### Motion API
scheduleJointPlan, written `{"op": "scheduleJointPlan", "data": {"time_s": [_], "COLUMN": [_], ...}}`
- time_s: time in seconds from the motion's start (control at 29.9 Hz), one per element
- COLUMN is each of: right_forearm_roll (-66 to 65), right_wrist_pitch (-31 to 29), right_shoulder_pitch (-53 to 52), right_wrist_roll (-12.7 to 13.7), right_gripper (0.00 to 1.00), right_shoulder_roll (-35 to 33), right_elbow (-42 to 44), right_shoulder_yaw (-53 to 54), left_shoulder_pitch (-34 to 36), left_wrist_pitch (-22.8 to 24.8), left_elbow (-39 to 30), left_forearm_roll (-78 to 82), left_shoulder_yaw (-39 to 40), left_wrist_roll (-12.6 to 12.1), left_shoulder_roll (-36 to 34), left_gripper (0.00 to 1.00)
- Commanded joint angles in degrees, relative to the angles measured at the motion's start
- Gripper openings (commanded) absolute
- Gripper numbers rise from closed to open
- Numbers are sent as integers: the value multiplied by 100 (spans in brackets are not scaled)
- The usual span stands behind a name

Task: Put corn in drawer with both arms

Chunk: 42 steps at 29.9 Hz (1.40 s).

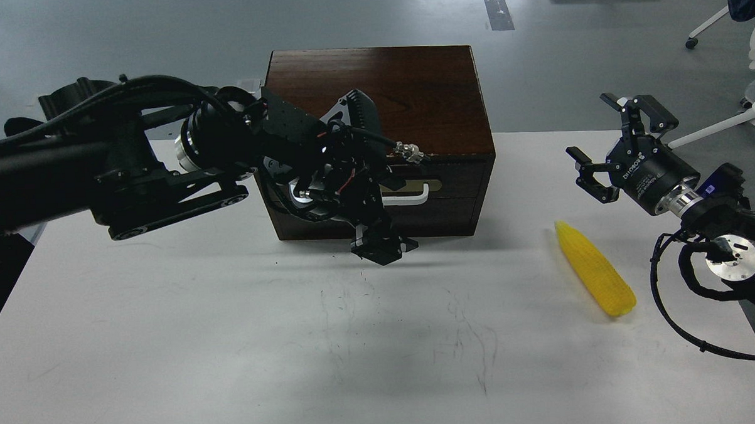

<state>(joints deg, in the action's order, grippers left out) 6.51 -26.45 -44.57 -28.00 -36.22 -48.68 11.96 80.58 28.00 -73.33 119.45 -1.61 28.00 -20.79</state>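
Observation:
The yellow corn (596,270) lies on the white table (168,320) at the right, tip pointing to the far left. The dark brown box (411,91) stands at the table's back middle; its drawer (455,181) is shut, and the white handle (408,197) is partly hidden. My left arm reaches across the box front; its gripper (382,246) hangs in front of the drawer, at about handle height, fingers too dark to tell apart. My right gripper (588,124) is open and empty, held above the table behind the corn.
White chair legs (714,131) and a chair base stand on the grey floor beyond the table's right back corner. The table's right edge runs close under my right arm. Faint pencil marks cover the table's middle.

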Motion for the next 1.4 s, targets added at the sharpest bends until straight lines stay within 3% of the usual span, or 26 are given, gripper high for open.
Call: {"op": "scheduleJointPlan", "data": {"time_s": [0.0,1.37], "right_forearm_roll": [0,8], "right_wrist_pitch": [0,0], "right_shoulder_pitch": [10,186], "right_wrist_roll": [0,0], "right_gripper": [100,100], "right_shoulder_roll": [1,18], "right_elbow": [7,-1], "right_shoulder_yaw": [-1,-1], "left_shoulder_pitch": [2,-253], "left_wrist_pitch": [0,0], "left_elbow": [205,584], "left_forearm_roll": [201,263], "left_shoulder_yaw": [-67,-358], "left_wrist_roll": [0,0], "left_shoulder_roll": [83,66], "left_gripper": [98,98]}}
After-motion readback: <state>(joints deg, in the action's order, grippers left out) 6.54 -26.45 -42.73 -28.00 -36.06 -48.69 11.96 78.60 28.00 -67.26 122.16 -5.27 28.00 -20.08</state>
